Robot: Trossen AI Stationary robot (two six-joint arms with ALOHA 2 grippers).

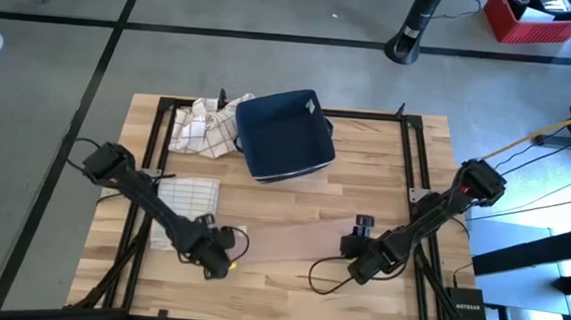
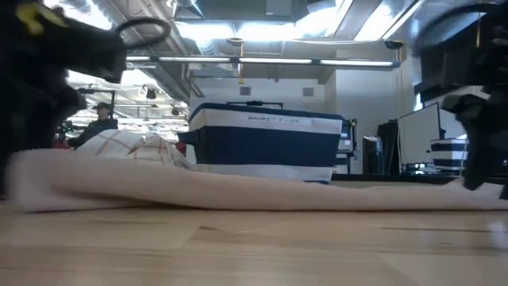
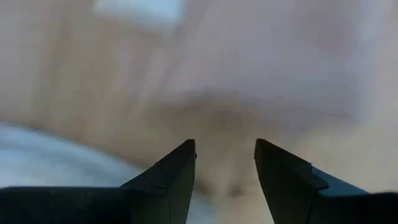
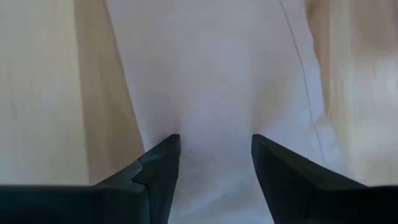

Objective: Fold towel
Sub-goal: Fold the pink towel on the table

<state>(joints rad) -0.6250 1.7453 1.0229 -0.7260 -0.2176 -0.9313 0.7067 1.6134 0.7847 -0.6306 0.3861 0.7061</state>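
Since the towel (image 1: 290, 242) lies flat near the table's (image 1: 384, 176) front edge, limp and light, I'd grab its ends. Left gripper (image 1: 222, 260) and right gripper (image 1: 351, 253) sit there, fingers apart. Further back: folded cloth (image 1: 189, 191), basket (image 1: 284, 133), crumpled pile (image 1: 204, 127), busy workshop.

1. This is looking like a robotics lab or workshop: a wooden bench (image 1: 363, 199) is standing on a grey concrete floor (image 1: 271, 70).
2. Exposed ducts (image 2: 262, 67) and strip lights are running overhead.
3. A monitor (image 2: 419, 131) is glowing behind, and a person (image 2: 99, 119) is working further back.
4. Cables (image 1: 545, 136) are trailing beside a red crate (image 1: 532, 21).
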